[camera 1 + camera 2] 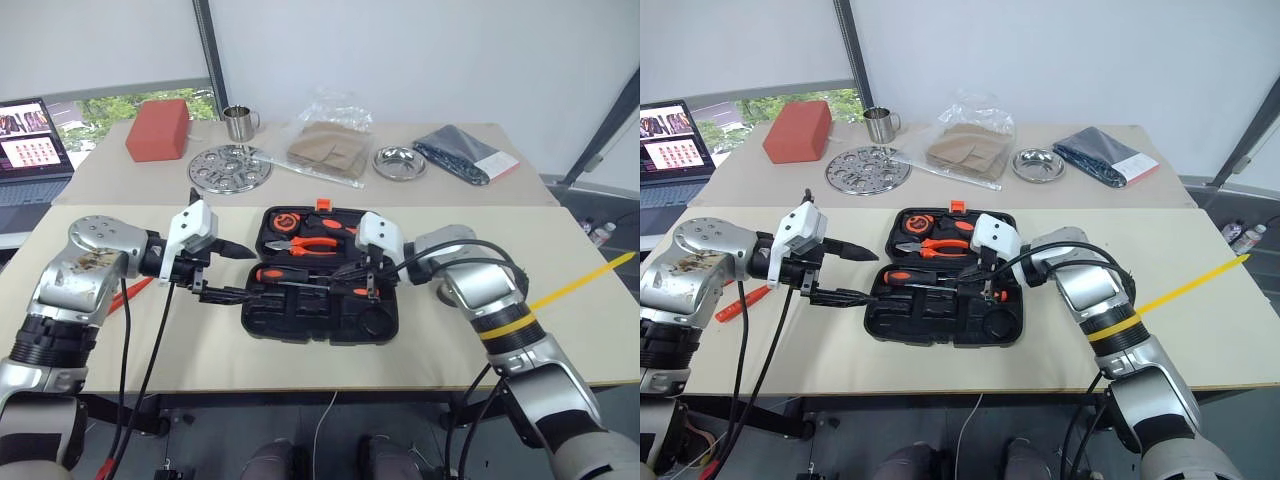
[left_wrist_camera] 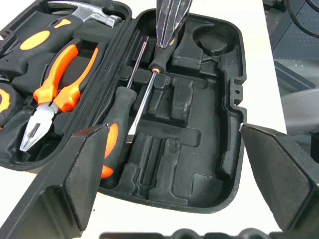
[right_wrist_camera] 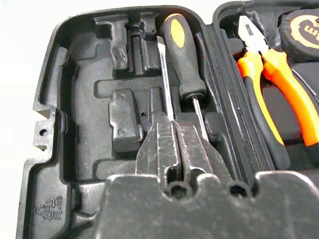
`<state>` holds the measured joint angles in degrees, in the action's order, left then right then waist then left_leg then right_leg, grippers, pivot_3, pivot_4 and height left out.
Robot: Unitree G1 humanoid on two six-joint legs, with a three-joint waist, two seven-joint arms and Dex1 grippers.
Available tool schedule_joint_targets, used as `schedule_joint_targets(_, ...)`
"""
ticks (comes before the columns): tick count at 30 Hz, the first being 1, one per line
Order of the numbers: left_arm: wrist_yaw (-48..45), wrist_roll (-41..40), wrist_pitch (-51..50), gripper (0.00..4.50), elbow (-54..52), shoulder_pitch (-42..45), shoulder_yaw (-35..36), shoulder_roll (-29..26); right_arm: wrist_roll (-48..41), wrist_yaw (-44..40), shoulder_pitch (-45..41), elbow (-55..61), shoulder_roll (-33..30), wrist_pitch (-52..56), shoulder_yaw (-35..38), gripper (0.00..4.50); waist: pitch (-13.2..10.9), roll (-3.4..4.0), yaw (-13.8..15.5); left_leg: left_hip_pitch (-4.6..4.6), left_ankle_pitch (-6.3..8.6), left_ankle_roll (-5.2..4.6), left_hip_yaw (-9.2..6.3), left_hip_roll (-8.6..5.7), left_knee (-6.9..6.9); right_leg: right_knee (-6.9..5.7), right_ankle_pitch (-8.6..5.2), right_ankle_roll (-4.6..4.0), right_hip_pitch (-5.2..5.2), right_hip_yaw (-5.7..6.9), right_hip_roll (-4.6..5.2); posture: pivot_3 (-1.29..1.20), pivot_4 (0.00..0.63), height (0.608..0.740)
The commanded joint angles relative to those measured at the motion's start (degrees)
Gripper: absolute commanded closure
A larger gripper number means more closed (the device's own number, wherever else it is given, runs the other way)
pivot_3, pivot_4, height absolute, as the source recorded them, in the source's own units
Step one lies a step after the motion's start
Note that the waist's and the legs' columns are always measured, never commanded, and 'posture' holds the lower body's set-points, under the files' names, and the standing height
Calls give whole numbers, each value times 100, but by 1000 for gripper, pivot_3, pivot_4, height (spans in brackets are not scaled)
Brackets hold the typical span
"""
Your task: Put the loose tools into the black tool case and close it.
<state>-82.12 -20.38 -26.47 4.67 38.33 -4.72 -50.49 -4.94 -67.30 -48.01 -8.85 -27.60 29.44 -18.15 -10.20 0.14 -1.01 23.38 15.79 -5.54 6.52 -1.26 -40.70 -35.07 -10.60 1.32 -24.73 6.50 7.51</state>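
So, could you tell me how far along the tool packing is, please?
Done: two screwdrivers lie in the open case. In hand: nothing; the right gripper is shut and empty, right beside them. Left: an orange tool lies on the table under the left arm, and the case needs closing.

My arms are jointed shells of brushed silver metal with ribbed black bands between the segments, and a yellow tape ring circles my right forearm. Each wrist carries a white angular plastic housing, with loose black cables looping down from it. My left gripper [image 1: 232, 272] and right gripper [image 1: 369, 285] each end in two black, scuffed, tapering fingers.
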Motion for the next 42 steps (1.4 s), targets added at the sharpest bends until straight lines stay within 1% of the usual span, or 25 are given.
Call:
schedule_joint_targets(1, 6, -6, 85, 0, 21, 159, 67, 1, 133, 153, 46, -18, 42, -164, -108, 4472, 0, 0, -11, -1, 0, 0, 0, 0, 0, -1, 0, 0, -1, 0, 0, 0, 150, 734)
schedule_joint_targets(4, 24, 6, 103, 0, 28, 146, 60, 22, 515, 436, 153, -255, 92, -507, -406, 4472, 0, 0, -22, 0, -1, 0, 2, 2, 0, -2, -1, -1, -4, 0, -2, 0, 150, 734)
schedule_joint_targets(7, 55, 30, 116, 0, 41, 138, 52, 40, 915, 478, 444, -433, -9, -969, -796, 4472, 3, -4, -36, -3, 0, 1, 6, 0, 2, -3, -1, -1, -4, -4, -2, 0, 150, 734)
schedule_joint_targets(9, 70, 47, 127, 0, 52, 119, 57, 35, 1101, 579, 535, -543, -30, -1180, -892, 4472, 7, -10, -50, -20, 1, 3, 5, 3, 3, -2, -2, 0, 13, -3, -5, 0, 150, 734)
schedule_joint_targets(12, 98, 70, 143, 0, 50, 45, 83, 14, 1175, 784, 514, -681, 26, -1354, -785, 4472, 10, -13, -63, -51, 12, 25, 4, 5, 4, -1, -13, 8, 43, -4, -5, 0, 150, 734)
schedule_joint_targets(15, 192, 70, 88, 0, -32, -90, 142, -2, 764, 712, 477, -400, 117, -1209, -427, 4472, 11, -14, -68, -62, 10, 35, 4, 7, 4, -7, -24, 14, 47, -12, -4, 0, 150, 734)
schedule_joint_targets(16, 285, 69, 58, 0, -83, -196, 201, -19, 421, 701, 437, -181, 207, -1057, -130, 4472, 11, -14, -66, -62, 9, 37, 3, 9, 4, -9, -22, 10, 45, -15, -4, 0, 150, 734)
schedule_joint_targets(18, 590, 46, -72, 0, -194, -488, 433, -78, -435, 642, 340, 433, 323, -293, 546, 4472, 8, -13, -74, -58, 8, 38, 3, 13, 4, -17, -8, -22, 37, -18, -3, 0, 150, 734)
schedule_joint_targets(20, 961, -65, -256, 0, -353, -901, 875, -136, -1205, 542, 323, 1139, 245, 494, 1065, 3907, 8, -13, -76, -28, 7, 37, 2, 18, 4, -25, -6, -33, 2, -23, -2, 0, 150, 734)
schedule_joint_targets(22, 1243, -197, -464, 0, -608, -1508, 1445, -229, -1861, 440, 417, 1844, 37, 1168, 1429, 3372, 8, -13, -76, 4, -3, 19, 3, 16, 0, -67, -4, -35, -40, -29, -3, 0, 150, 734)
schedule_joint_targets(23, 1357, -218, -521, 0, -727, -1861, 1734, -279, -2141, 419, 490, 2156, -75, 1460, 1568, 3015, 8, -13, -82, 6, -20, -13, 2, 22, 1, -78, -5, -36, -42, -27, -6, 0, 150, 734)
schedule_joint_targets(25, 1571, -183, -541, 0, -912, -2737, 2448, -346, -2718, 386, 690, 2756, -357, 1984, 1853, 2260, 9, -16, -91, 4, -18, -12, -3, 22, 25, -67, -12, -40, -44, -17, -5, 0, 150, 734)
schedule_joint_targets(26, 1601, -180, -507, 0, -938, -3155, 2814, -371, -2937, 386, 791, 2971, -488, 2177, 1958, 1958, 10, -18, -88, -3, -17, -10, -4, 21, 44, -56, -16, -41, -42, -17, 0, 0, 150, 734)
schedule_joint_targets(28, 1630, -220, -505, 0, -972, -3733, 3353, -410, -3162, 434, 972, 3228, -660, 2343, 2047, 1250, 10, -19, -74, -10, -15, -6, -5, 20, 61, -14, -29, -45, -40, -15, 5, 0, 150, 734)
schedule_joint_targets(29, 1651, -220, -484, 0, -956, -3917, 3530, -438, -3221, 477, 1043, 3300, -713, 2370, 2054, 940, 9, -19, -69, -11, 9, 38, -4, 21, 71, -5, -30, -47, -39, -14, 6, 0, 150, 734)
schedule_joint_targets(30, 1681, -192, -447, 0, -895, -4045, 3658, -484, -3251, 528, 1114, 3350, -752, 2359, 2043, 699, 9, -20, -51, -12, 10, 40, -3, 21, 70, -6, -30, -47, -41, -14, 7, 0, 150, 734)
schedule_joint_targets(31, 1687, -159, -372, 0, -785, -4130, 3755, -539, -3279, 590, 1175, 3398, -777, 2349, 2027, 215, 8, -20, -34, -12, 12, 43, -1, 21, 70, -7, -30, -47, -40, -13, 8, 0, 150, 734)
schedule_joint_targets(32, 1674, -102, -268, 0, -573, -4120, 3781, -641, -3297, 645, 1225, 3429, -785, 2337, 2009, 48, 8, -20, 2, -11, 12, 44, 2, 21, 69, -7, -29, -48, -41, -12, 11, 0, 150, 734)
schedule_joint_targets(33, 1647, -43, -149, 0, -325, -4054, 3756, -751, -3319, 694, 1258, 3448, -789, 2322, 1989, 48, 8, -20, 35, -11, 14, 47, 2, 18, 70, -9, -27, -51, -41, -10, 17, 0, 150, 734)
schedule_joint_targets(35, 1581, 156, 229, 0, 386, -3683, 3477, -1020, -3332, 770, 1294, 3454, -788, 2271, 1930, 48, 8, -20, 96, -15, 16, 57, 2, 16, 68, -9, -26, -52, -44, -2, 41, 0, 150, 734)
schedule_joint_targets(39, 1368, 748, 1071, 0, 2037, -2436, 2475, -1346, -3340, 806, 1288, 3461, -834, 2153, 1818, 48, 12, -27, 194, -22, 8, 67, 3, 8, 66, -5, -14, -54, -53, 16, 49, 0, 150, 734)
schedule_joint_targets(42, 1259, 1355, 1582, 0, 3288, -1330, 1626, -1298, -3402, 797, 1299, 3541, -900, 2126, 1824, 48, 23, -45, 194, -15, 7, 65, 7, -1, 68, -10, -6, -61, -52, 18, 48, 0, 150, 734)
